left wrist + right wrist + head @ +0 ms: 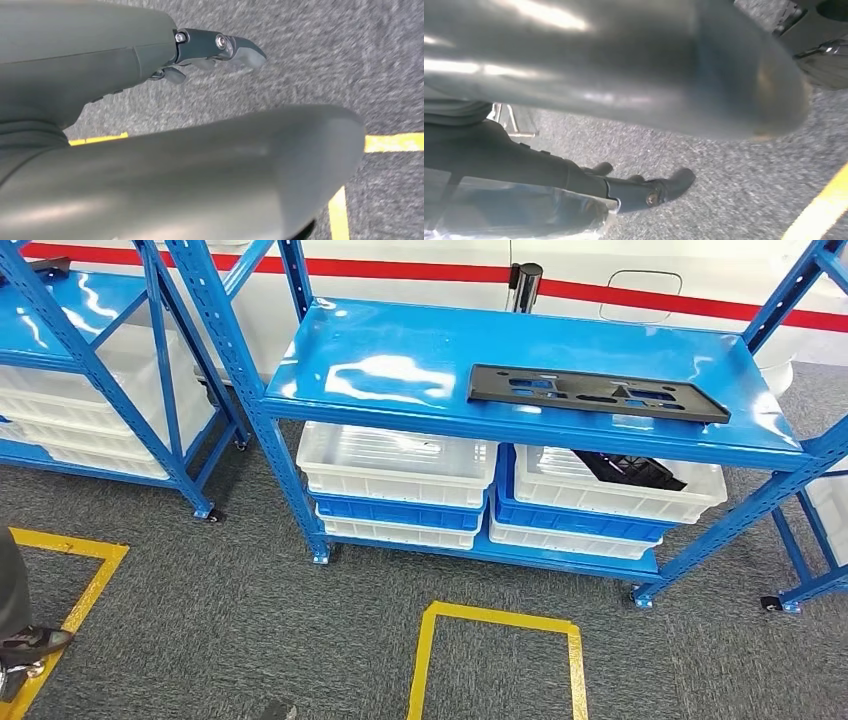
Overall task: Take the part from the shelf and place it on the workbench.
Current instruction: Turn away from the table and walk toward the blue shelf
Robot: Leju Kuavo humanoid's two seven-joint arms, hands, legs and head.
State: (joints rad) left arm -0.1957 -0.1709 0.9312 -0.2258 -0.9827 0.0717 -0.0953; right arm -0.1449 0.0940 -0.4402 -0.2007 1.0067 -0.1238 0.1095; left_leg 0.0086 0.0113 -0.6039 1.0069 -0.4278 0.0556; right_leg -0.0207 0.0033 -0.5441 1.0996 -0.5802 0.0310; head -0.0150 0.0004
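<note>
The part [598,394] is a long flat black plastic panel with cut-outs. It lies on the right half of the top level of the blue shelf [400,370] straight ahead in the head view. My left hand [115,75] hangs over grey carpet, its fingers [220,47] stretched out and apart from the thick thumb, holding nothing. My right hand [549,165] also hangs over the carpet, with its dark fingers [659,190] extended and empty. Both hands are far from the part.
Stacked white and blue bins [400,475] fill the shelf's lower level, and the right one holds another black part [630,470]. A second blue rack [90,350] stands at the left. A yellow floor square [495,660] lies before the shelf. A person's shoe [30,645] is at the left edge.
</note>
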